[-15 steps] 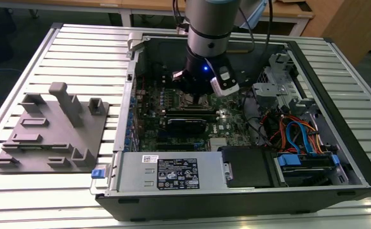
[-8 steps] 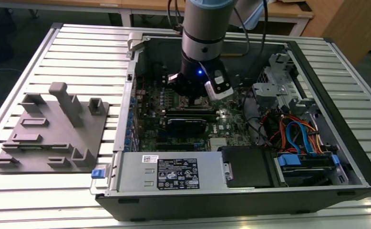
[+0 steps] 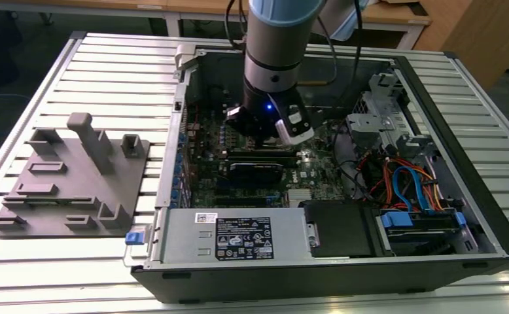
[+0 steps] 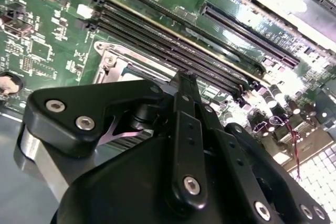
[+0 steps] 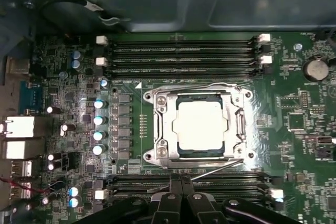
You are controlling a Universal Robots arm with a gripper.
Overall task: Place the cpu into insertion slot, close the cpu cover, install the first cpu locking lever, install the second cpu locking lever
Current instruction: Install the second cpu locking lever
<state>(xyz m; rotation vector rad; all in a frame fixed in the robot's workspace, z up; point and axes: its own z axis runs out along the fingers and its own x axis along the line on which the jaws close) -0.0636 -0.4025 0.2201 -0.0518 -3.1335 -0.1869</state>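
My arm reaches down into an open computer case (image 3: pixel 464 196) lying on a slatted metal table (image 3: pixel 106 72). In the exterior view a grey fixture tray (image 3: pixel 63 176) with upright pegs sits on the table at about nine o'clock from the case, close beside it. Wooden furniture (image 3: pixel 481 33) stands behind the table, and a dark floor shows beyond its far corner.

My gripper (image 5: pixel 180 184) hovers just above the green motherboard (image 5: pixel 304 129), its fingers (image 4: pixel 186 93) pressed together with nothing between them, as both wrist views show.

In the first wrist view the cpu (image 5: pixel 200 126) lies flat in the insertion slot (image 5: pixel 181 148), its pale metal face showing through the square window. The cpu cover (image 5: pixel 165 129) lies down over it as a silvery frame. A thin wire lever (image 5: pixel 220 167) runs slantwise at the socket's six o'clock edge, just beside my fingertips; whether it is latched I cannot tell. Long black memory slots (image 5: pixel 181 56) run at twelve o'clock from the socket, and another pair lies at six o'clock. A row of small capacitors (image 5: pixel 98 127) stands at nine o'clock.
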